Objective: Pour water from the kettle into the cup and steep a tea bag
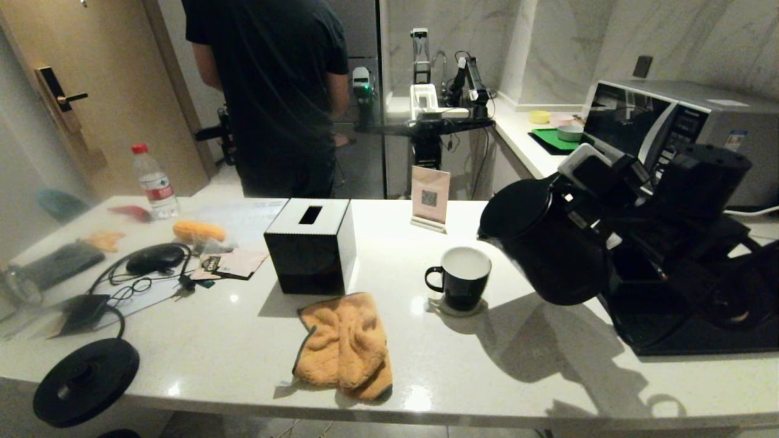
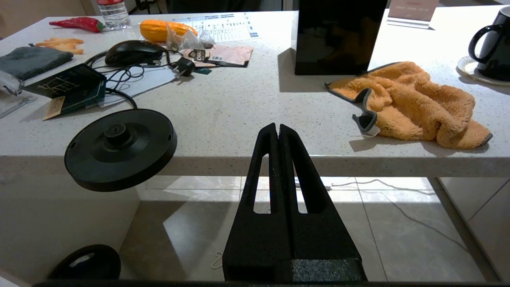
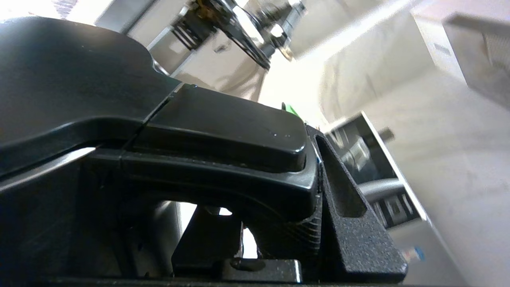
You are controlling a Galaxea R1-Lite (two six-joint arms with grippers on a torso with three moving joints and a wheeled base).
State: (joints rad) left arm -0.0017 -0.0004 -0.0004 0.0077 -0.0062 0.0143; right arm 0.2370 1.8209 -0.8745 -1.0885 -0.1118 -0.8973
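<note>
Currently: right gripper (image 1: 587, 182) clamped on handle of kettle (image 1: 548, 243), held tilted beside and above cup (image 1: 464, 277), spout (image 1: 484, 234) short of the rim. Carry spout over cup's white inside first; tip slowly. Left gripper (image 2: 277, 131) parked above counter height, fingers together.

Dim overhead light, hard shadows

QR code on pink standing card (image 1: 429, 198) behind cup (image 1: 465, 277), pattern visible, no words legible. Printed sheet (image 2: 223, 26), sachets (image 2: 217, 55), water bottle label (image 1: 156, 184) and microwave panel (image 1: 681, 131) carry print too small to read.
</note>
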